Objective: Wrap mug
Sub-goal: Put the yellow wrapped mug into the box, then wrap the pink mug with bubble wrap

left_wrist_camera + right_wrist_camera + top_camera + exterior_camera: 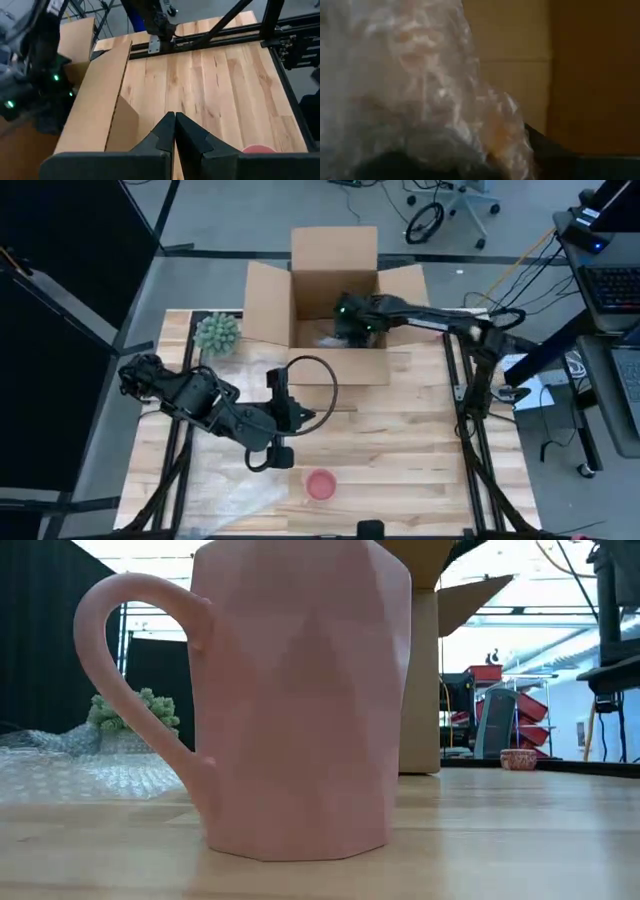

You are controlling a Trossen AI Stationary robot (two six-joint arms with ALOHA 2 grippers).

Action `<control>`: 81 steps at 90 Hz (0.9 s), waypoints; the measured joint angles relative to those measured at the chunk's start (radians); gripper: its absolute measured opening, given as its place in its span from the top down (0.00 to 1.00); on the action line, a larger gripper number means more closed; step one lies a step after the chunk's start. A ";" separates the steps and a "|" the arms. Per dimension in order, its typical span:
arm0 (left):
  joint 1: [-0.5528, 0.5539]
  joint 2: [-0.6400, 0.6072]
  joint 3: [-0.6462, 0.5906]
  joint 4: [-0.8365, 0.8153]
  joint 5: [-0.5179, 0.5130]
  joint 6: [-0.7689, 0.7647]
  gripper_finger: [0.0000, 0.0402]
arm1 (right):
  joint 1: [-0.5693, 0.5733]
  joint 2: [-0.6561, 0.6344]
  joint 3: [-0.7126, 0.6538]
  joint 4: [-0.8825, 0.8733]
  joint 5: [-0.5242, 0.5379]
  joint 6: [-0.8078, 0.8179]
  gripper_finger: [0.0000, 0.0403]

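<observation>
My left gripper (pixel 174 131) has its fingers pressed together, empty, mid-worktop. Mug (pixel 320 484) sits upright at lower centre of the high view, just below it, so left arm's nearer. Right gripper (pixel 345 315) is in the box (pixel 334 255), bubble wrap (pixel 410 75) against it; can't tell the fingers.

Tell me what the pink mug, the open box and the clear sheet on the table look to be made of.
Pink mug: probably glazed ceramic or matte plastic, going by the opaque, faceted walls with a soft sheen. Box: corrugated cardboard, plain brown, with flaps folded open. Clear sheet: bubble wrap, a translucent plastic film with a pattern of small bubbles. The right gripper, inside the box, appears to have similar film before its camera.
</observation>
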 joint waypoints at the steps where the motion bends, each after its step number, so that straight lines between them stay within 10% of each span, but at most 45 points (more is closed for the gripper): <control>1: 0.000 0.000 0.000 0.000 0.000 -0.001 1.00 | 0.000 0.006 0.000 -0.007 0.000 0.000 0.96; 53: 0.000 0.015 0.000 -0.030 -0.003 -0.002 1.00 | -0.025 0.080 0.105 -0.169 -0.108 0.094 0.29; 81: 0.001 0.015 0.000 -0.047 -0.003 -0.001 1.00 | -0.024 -0.013 0.385 -0.238 -0.134 0.114 0.19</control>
